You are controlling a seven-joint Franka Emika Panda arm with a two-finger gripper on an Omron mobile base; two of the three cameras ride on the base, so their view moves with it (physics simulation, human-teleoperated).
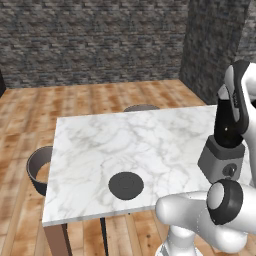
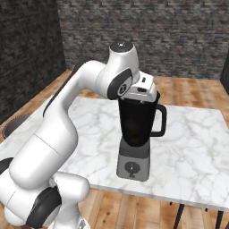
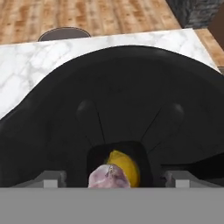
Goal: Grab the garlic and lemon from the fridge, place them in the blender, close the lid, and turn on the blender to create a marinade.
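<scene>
Two items, garlic (image 3: 109, 177) and lemon (image 3: 124, 168), lie at blender (image 2: 136, 134) bottom. Pincer above jar mouth; spread. Lid (image 1: 126, 185) on table (image 1: 95, 150), left of blender. Risk: pulling up carelessly, hand knocks rim, tips jar.

Marble-top table (image 1: 100, 145) w/ white-grey veining is standing on a wood plank floor (image 1: 75, 97), brown legs showing at its near corners. A round dark stool seat (image 1: 39, 167) is sitting just beside the table's left edge, partly tucked under; a 2nd stool seat (image 1: 141, 107) is peeking over the far edge. A grey brick wall (image 1: 90, 40) is running across the back, w/ a darker stone wall (image 1: 210, 45) jutting fwd at the right.
</scene>
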